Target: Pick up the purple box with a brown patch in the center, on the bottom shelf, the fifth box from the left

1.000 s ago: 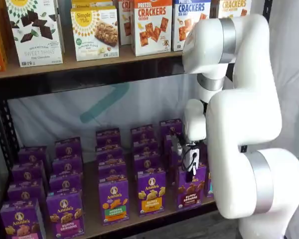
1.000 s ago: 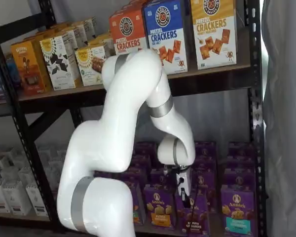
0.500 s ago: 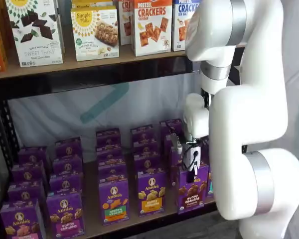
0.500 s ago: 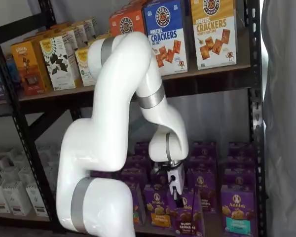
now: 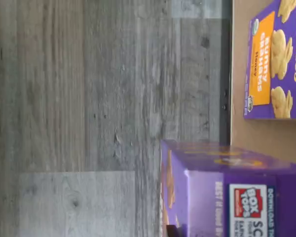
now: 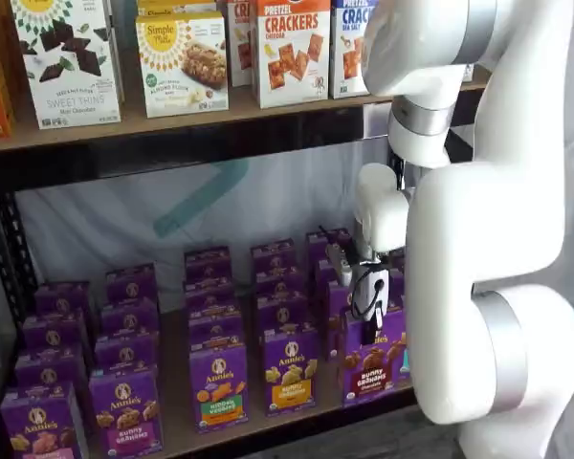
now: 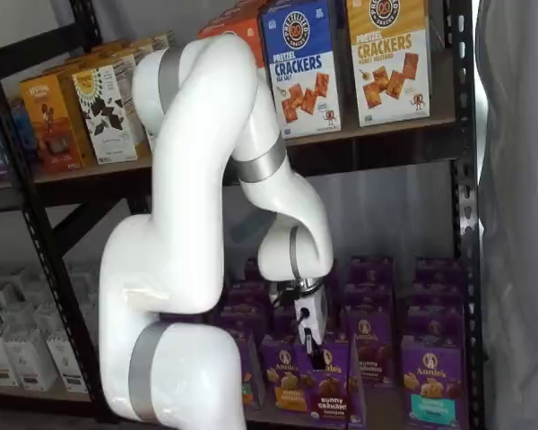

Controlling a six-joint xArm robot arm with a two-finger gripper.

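Note:
The purple box (image 6: 373, 361) has dark brown bunny cookies on its front and a magenta band at the bottom. My gripper (image 6: 367, 328) is shut on its top edge and holds it at the front edge of the bottom shelf (image 6: 177, 435). Both shelf views show it; in a shelf view the box (image 7: 329, 387) hangs tilted under the gripper (image 7: 309, 345), out in front of the row. In the wrist view the box's purple top flap (image 5: 227, 192) with a Box Tops label is close up, over the grey floor. Only a dark fingertip shows there, at the bottom edge.
Rows of purple Annie's cartons fill the bottom shelf, with an orange-band carton (image 6: 291, 369) just left of the held box and a green-band one (image 7: 429, 381) to its right. Cracker boxes (image 6: 292, 48) stand on the upper board. The wood-plank floor (image 5: 89, 118) lies below.
The gripper has drawn the purple box out from its row toward the shelf's front edge and a little upward. The arm's upper links have swung higher and back.

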